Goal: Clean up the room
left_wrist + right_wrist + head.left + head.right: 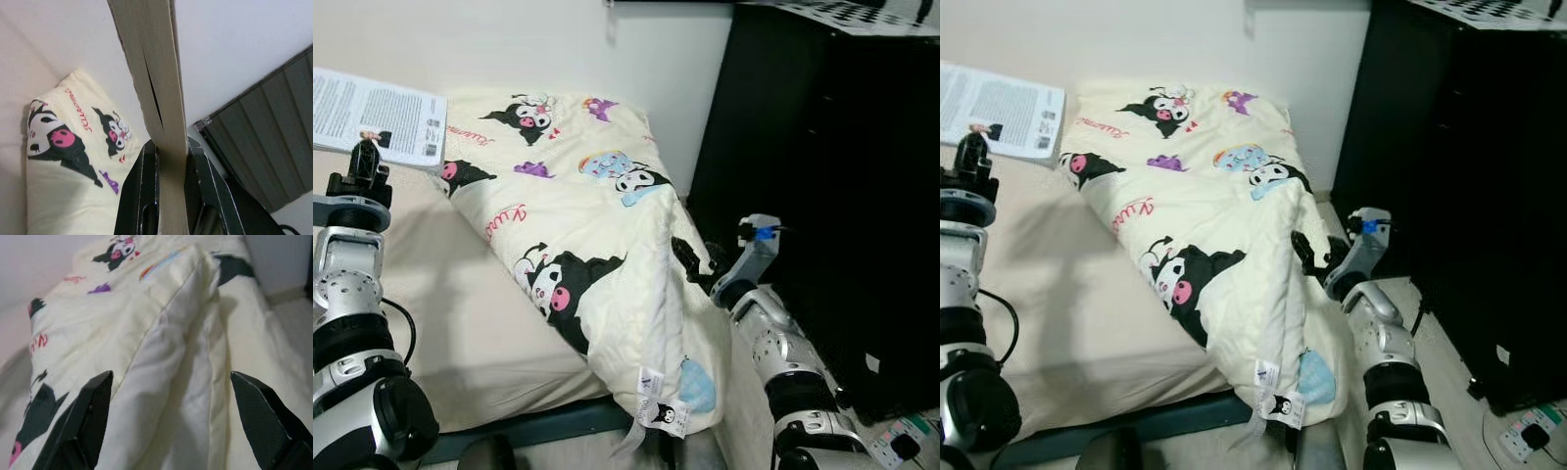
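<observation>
A cream quilt [592, 211] printed with black cartoon figures lies folded across the bed [460, 338], and its right side hangs over the bed's edge. My right gripper [690, 257] is open at that hanging edge, with the quilt's fold [171, 362] between its spread fingers [83, 426]. At the far left, above the bed, my left gripper [364, 162] is raised and shut on a white book [377, 116] with printed text. The book's page edge [166, 122] is clamped between the black fingers [139, 196].
A tall black wardrobe [822, 176] stands close on the right, leaving a narrow strip of floor beside the bed. A white power strip [901, 441] lies on the floor at the bottom right. The white wall [509, 44] runs behind the bed.
</observation>
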`<state>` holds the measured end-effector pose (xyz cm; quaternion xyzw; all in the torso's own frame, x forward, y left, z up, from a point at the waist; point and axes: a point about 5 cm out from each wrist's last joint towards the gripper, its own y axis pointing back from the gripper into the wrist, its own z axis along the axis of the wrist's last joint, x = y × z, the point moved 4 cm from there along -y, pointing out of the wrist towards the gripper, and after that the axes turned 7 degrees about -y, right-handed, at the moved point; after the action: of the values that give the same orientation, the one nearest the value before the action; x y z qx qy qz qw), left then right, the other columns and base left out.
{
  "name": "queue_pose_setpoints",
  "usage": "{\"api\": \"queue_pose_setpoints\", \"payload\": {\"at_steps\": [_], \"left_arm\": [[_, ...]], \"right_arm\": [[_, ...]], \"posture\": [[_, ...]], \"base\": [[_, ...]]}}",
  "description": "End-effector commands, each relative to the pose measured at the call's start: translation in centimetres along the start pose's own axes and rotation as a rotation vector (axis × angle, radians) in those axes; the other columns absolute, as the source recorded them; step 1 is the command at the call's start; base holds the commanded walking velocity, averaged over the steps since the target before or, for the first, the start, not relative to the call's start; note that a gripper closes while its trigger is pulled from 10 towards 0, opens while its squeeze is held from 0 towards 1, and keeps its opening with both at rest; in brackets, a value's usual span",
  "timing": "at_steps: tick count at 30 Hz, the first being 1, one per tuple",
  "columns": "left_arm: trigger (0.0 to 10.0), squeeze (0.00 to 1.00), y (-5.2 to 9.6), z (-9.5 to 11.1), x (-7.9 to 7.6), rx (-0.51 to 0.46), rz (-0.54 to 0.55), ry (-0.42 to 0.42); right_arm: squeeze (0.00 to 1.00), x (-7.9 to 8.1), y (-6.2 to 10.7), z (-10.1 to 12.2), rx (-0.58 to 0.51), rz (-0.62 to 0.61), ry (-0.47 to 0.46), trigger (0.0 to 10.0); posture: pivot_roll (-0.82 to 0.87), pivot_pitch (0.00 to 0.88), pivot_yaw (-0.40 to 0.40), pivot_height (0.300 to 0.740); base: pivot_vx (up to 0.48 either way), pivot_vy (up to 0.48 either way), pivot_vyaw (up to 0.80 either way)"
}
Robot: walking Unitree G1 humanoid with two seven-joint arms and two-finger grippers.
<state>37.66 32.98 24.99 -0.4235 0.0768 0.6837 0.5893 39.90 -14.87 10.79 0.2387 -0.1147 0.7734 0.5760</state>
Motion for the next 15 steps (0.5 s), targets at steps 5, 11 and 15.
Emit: {"api": "queue_pose_setpoints", "payload": {"at_steps": [5, 11, 15], "left_arm": [[0.0, 0.0, 0.7, -1.4, -3.0, 0.067, -0.094, -0.045], [0.0, 0.0, 0.6, -1.9, -4.5, 0.089, -0.122, -0.046], [0.0, 0.0, 0.4, -2.1, -5.0, 0.099, -0.135, -0.05]], "right_arm": [[0.0, 0.1, -1.2, -2.8, 0.162, -0.1, 0.036, 10.0], [0.0, 0.6, -1.4, -3.4, 0.178, -0.059, 0.004, 10.0], [0.0, 0.1, -1.0, -4.3, 0.215, -0.078, -0.007, 10.0]], "posture": [[0.02, 0.055, -0.069, 0.491], [0.02, 0.061, -0.059, 0.491], [0.01, 0.062, -0.052, 0.491]], "base": [[0.0, 0.0, 0.0], [0.0, 0.0, 0.0], [0.0, 0.0, 0.0]]}}
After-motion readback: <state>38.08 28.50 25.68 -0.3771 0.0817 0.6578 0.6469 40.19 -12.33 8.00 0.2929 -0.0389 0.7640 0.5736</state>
